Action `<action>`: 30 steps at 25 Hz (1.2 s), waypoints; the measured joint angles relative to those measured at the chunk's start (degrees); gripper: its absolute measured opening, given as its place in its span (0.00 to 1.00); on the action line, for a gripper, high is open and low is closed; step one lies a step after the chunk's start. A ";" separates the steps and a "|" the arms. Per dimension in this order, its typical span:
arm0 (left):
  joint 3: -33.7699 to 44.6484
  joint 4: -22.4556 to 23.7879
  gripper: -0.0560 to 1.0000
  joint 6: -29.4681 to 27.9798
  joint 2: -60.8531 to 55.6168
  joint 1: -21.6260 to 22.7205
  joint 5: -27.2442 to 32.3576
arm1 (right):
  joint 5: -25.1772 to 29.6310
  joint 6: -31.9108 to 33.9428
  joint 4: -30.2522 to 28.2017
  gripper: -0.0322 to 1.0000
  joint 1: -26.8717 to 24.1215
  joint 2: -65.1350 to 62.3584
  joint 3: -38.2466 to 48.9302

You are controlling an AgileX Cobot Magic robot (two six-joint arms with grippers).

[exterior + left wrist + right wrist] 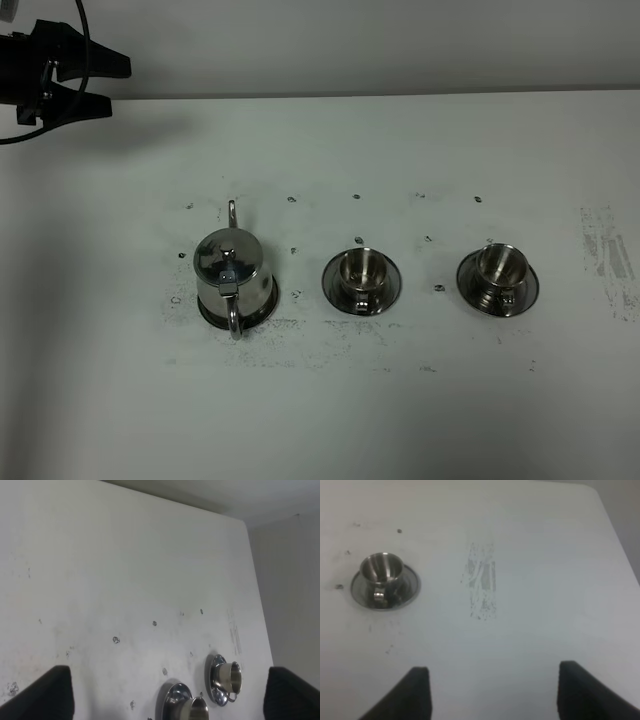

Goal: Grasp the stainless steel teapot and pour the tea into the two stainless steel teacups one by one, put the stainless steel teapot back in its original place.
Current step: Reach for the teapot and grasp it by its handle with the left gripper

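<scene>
I found the left gripper (118,85) spread wide and empty, the right gripper (495,695) likewise released, the stainless steel teapot (233,275) ungrasped well apart from the left gripper, nearer teacup (361,272) and farther teacup (499,268) beyond it, so I judged grasp, both pours and return outstanding.

A white table (320,420) is seen, its surface worn and stained. Small dark spots (291,199) are scattered across its middle, and a band of fine grey speckling (330,328) is spread nearer the front. A streaked, scuffed patch (606,245) is marked near the right edge. A plain grey wall (400,45) is shown beyond the far edge.
</scene>
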 joint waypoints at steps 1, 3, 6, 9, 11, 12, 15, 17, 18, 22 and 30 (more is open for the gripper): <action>0.00 0.00 0.75 0.00 0.00 0.00 0.00 | 0.00 0.00 0.18 0.53 0.00 0.00 0.00; 0.00 0.00 0.75 0.00 0.00 0.00 0.00 | 0.00 0.00 0.39 0.53 0.00 0.00 0.00; 0.00 0.00 0.75 0.20 0.00 0.00 0.00 | 0.00 0.00 0.76 0.53 0.00 0.00 0.00; 0.00 0.00 0.75 0.72 0.00 0.00 0.00 | 0.00 0.00 0.88 0.53 0.00 0.00 0.00; 0.00 0.00 0.75 0.94 0.00 0.00 0.00 | 0.00 0.00 0.88 0.53 0.00 0.00 0.00; 0.00 0.00 0.75 0.93 0.00 0.00 0.00 | 0.00 0.00 0.88 0.53 0.00 0.00 0.00; 0.00 0.00 0.75 1.15 0.09 0.00 0.00 | 0.00 0.04 0.88 0.53 0.00 0.00 0.00; 0.00 0.00 0.75 1.38 0.02 0.00 0.00 | 0.00 0.04 0.88 0.53 0.63 -0.06 0.00; 0.00 0.00 0.75 1.41 -0.02 0.00 0.00 | 0.00 0.04 0.88 0.53 1.82 -0.06 0.00; 0.00 0.00 0.75 1.44 -0.13 0.00 0.00 | 0.00 0.04 0.88 0.53 7.53 -0.06 0.00; 0.00 0.00 0.75 1.77 -0.13 0.00 0.00 | 0.00 0.04 1.05 0.53 16.85 -0.06 0.00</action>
